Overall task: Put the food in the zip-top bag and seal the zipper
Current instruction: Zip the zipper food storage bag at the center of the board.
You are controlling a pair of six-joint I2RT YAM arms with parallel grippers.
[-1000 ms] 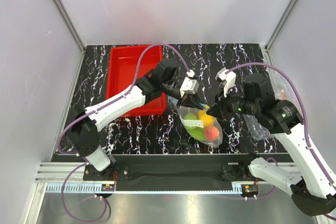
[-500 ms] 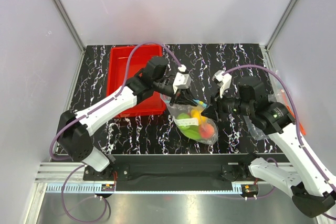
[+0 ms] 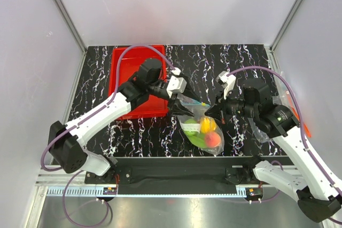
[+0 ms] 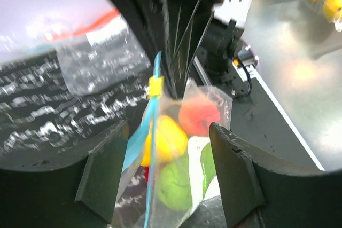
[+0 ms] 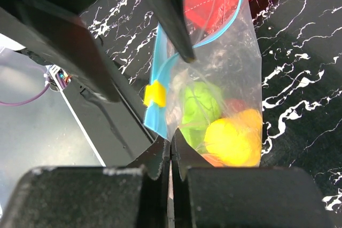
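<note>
The zip-top bag (image 3: 202, 132) sits between my two grippers near the table's front middle. It holds the food: a yellow piece (image 3: 207, 125), a red one (image 3: 212, 140) and green ones (image 3: 193, 131). Its light-blue zipper (image 4: 151, 132) carries a yellow slider (image 4: 155, 85). My left gripper (image 3: 180, 107) is open, and its fingers (image 4: 104, 174) straddle the bag's zipper edge without pinching it. My right gripper (image 3: 210, 111) is shut on the bag's corner just beside the slider (image 5: 155, 93). In the right wrist view its tips meet at the end of the blue zipper (image 5: 156, 118).
A red tray (image 3: 128, 70) stands at the back left, under my left arm. Another clear plastic piece (image 3: 262, 129) with an orange-red strip lies to the right, below my right arm. The table's front edge (image 3: 176, 159) runs close in front of the bag.
My left gripper has opened off the bag's edge and drawn left. My right gripper has closed on the bag's corner. The bag has shifted slightly left and nearer.
</note>
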